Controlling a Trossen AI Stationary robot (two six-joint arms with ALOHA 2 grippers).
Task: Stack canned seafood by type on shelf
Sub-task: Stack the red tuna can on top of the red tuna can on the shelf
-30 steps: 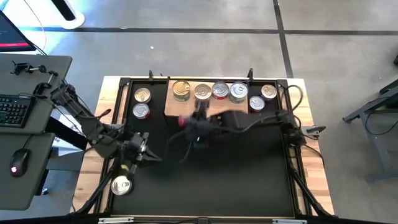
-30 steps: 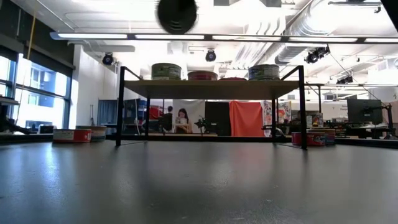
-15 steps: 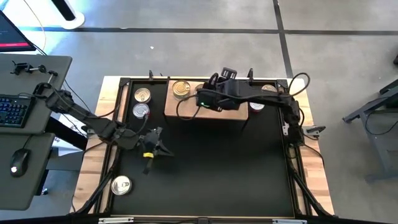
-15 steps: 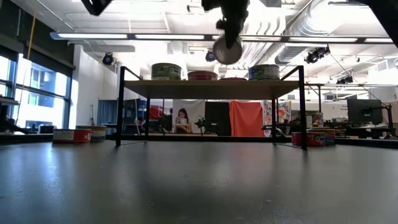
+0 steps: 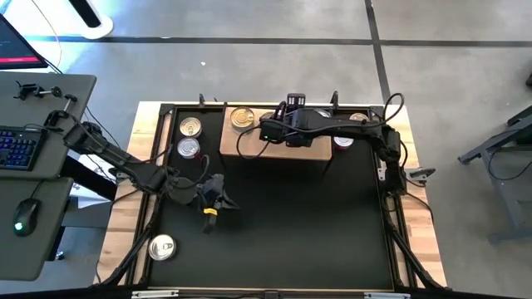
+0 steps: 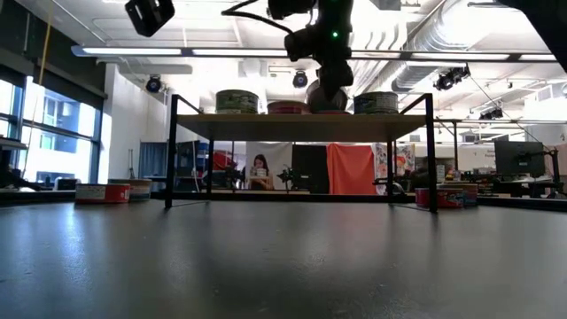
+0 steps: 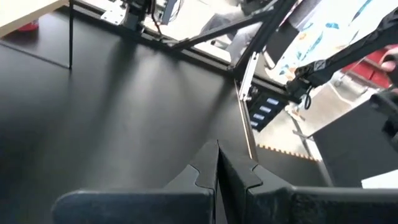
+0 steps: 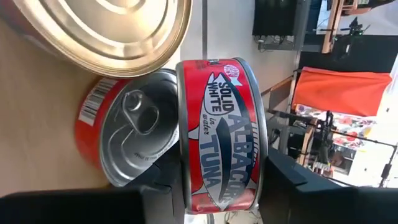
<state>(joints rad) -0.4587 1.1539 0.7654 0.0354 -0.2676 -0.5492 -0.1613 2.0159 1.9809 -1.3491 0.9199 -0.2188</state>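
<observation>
Right, I've got a black mat (image 5: 274, 224) on a wood table (image 5: 420, 249), w/ a desk, keyboard (image 5: 18, 148) and mouse (image 5: 22, 217) off to its left. Low view looks into a big lit room; a person (image 6: 260, 171) sits far back near an orange cloth (image 6: 351, 168). The shelf (image 5: 229, 141) sits at the mat's far edge. On it: a gold-lid tin (image 5: 243, 118) and more tins (image 6: 236, 101). Right gripper (image 8: 214, 190) is over the shelf, fingers clamped on a red tuna tin (image 8: 221, 134) held on edge, just above a red-sided tin (image 8: 127, 134) lying flat on the wood. Two tins (image 5: 190, 126) sit on the mat left of the shelf, one tin (image 5: 161, 247) near the front-left corner. Left gripper (image 7: 217, 163) hovers over bare mat, fingers pressed together, nothing in them.
</observation>
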